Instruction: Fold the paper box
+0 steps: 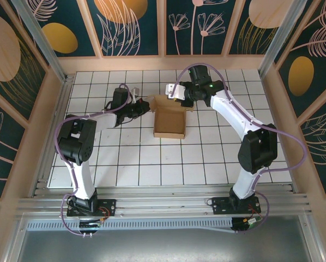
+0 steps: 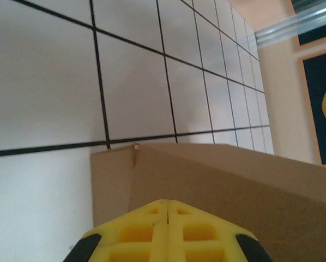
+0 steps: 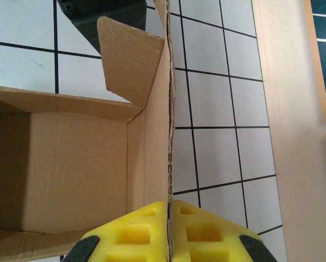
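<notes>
We count one paper box (image 1: pixel 169 117) and two pincers. The box lies open-topped on the worktop (image 1: pixel 125 164), at the centre of the top view. The right pincer (image 3: pixel 168 206) is clamped on the edge of the box's upper wall. The left pincer (image 2: pixel 167 204) is closed at the box's upper-left corner; we cannot confirm a grip on cardboard. Bare tiles surround the box.

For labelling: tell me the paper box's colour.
Plain tan-brown paper box, unprinted; shows best in the right wrist view.
</notes>
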### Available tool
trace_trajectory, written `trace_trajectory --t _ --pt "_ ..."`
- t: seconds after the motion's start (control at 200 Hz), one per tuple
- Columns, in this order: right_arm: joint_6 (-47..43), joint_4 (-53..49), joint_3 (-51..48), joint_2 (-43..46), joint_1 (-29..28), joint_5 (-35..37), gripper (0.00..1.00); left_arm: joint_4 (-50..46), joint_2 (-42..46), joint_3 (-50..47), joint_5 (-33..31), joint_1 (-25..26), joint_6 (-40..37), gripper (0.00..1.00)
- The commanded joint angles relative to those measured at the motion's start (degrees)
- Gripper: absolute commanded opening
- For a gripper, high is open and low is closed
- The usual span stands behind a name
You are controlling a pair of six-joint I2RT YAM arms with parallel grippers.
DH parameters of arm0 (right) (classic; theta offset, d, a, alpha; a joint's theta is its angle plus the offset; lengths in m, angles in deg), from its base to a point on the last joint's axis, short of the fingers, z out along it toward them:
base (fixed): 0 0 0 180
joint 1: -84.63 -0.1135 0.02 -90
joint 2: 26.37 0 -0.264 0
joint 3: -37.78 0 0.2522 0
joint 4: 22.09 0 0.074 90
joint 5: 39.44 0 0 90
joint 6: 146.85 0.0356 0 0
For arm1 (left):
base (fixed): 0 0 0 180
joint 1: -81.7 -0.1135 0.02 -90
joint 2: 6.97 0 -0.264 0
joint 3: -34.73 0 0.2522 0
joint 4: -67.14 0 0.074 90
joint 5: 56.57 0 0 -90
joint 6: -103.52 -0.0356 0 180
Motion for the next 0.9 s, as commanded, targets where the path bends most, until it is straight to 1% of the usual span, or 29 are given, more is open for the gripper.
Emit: trace_trajectory --t 0.0,0.155,0.25,0.35,0.425,0.511,0.641,0.751,0.801,0.841,0.896 --pt "1.4 0.5 -0.6 1.0 -0.7 0.2 0.06 3.4 0.6 -0.1 7.1 0.2 2.4 0.0" --pt "2.0 0.2 0.2 0.3 -0.9 -0.1 0.06 12.7 -1.5 -0.3 12.2 0.2 9.7 0.0" --pt "2.3 0.1 0.3 0.2 -0.9 -0.1 0.06 16.8 -2.8 -0.3 13.8 0.4 12.8 0.0" --pt "2.4 0.1 0.2 0.0 -0.9 -0.1 0.06 16.3 -2.8 0.2 14.6 1.1 11.9 0.0" --pt "2.4 0.2 0.3 -0.2 -1.0 0.0 0.06 13.3 -2.7 0.9 14.8 1.7 10.0 0.0" --pt "2.6 0.0 0.4 -0.3 -1.0 -0.2 0.06 8.5 -2.0 0.6 12.4 1.8 6.5 0.0" --pt "2.7 1.3 -2.0 1.1 -1.3 0.6 0.06 3.1 0.2 -1.7 6.5 1.9 1.8 0.0" --pt "2.6 3.4 -4.9 3.1 -1.4 1.3 0.07 -0.3 1.6 -3.0 0.9 1.9 -0.9 0.07" --pt "2.5 3.9 -5.8 3.7 -1.6 1.3 0.07 -0.4 1.9 -3.5 -0.5 1.8 -1.3 0.08" --pt "2.6 4.1 -6.4 4.2 -1.6 1.3 0.07 -1.0 2.2 -3.7 -2.0 1.8 -1.4 0.12" --pt "2.5 4.3 -7.0 4.6 -1.7 1.3 0.07 -2.4 2.9 -3.9 -4.8 1.8 -2.4 0.13"
